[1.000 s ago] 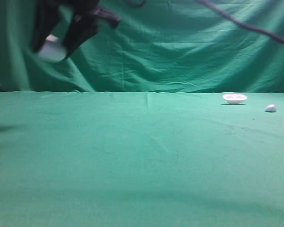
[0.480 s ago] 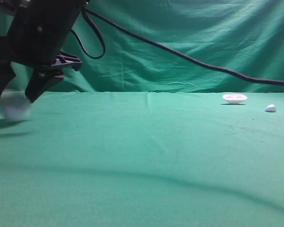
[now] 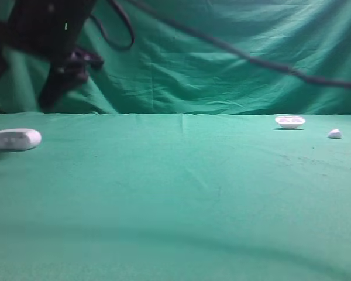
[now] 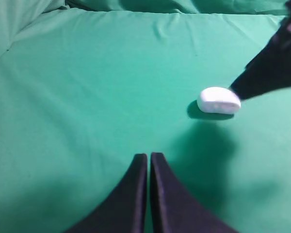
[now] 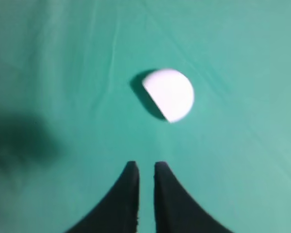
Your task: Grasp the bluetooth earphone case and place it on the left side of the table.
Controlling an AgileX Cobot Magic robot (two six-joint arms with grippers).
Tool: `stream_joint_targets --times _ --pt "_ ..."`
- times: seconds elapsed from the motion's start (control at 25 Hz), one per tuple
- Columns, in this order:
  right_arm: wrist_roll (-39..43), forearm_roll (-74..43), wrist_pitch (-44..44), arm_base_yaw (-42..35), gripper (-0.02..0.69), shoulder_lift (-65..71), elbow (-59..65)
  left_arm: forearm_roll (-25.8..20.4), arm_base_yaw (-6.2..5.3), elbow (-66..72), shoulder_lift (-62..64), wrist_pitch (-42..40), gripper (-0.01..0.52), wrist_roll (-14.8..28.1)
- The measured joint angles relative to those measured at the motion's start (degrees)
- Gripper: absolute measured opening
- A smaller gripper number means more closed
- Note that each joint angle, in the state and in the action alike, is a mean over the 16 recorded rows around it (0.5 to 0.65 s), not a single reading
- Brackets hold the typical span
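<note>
Earphone case (image 3: 14,139) far left on table (image 3: 181,193); dish (image 3: 290,122), pebble (image 3: 334,134) far right.

The table (image 3: 181,193) lies bare across its whole middle and front, so a gripper could sweep there without meeting anything. At the far left the bluetooth earphone case (image 3: 15,139) lies flat on the cloth, with the right gripper (image 3: 23,99) hanging above it, clear of it; the arm's black cable (image 3: 245,57) slants across the backdrop over the table. At the far right stand a shallow white dish (image 3: 290,122) and, near it, a small white piece (image 3: 334,134).
</note>
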Motion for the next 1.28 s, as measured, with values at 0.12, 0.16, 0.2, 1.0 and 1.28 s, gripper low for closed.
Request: stream_joint_targets --times 0.12,0.16,0.2,1.0,1.28 --pt "2.3 -0.7 4.9 -2.7 0.029 -4.9 0.0 0.0 0.00 0.0 0.0 0.0 0.000 0.0" --pt "2.8 -0.9 6.2 -3.7 0.015 -6.6 0.1 0.0 0.00 0.0 0.0 0.0 0.000 0.0" --pt "3.3 -1.2 7.3 -4.6 0.007 -8.3 0.4 0.0 0.00 0.0 0.0 0.0 0.000 0.0" --pt "10.2 -9.7 1.1 -11.0 0.000 -55.0 43.4 0.0 0.00 0.0 0.0 0.0 0.000 0.0" --pt "10.0 -9.9 -5.8 -11.0 0.000 -70.2 59.6 0.0 0.00 0.0 0.0 0.0 0.000 0.0"
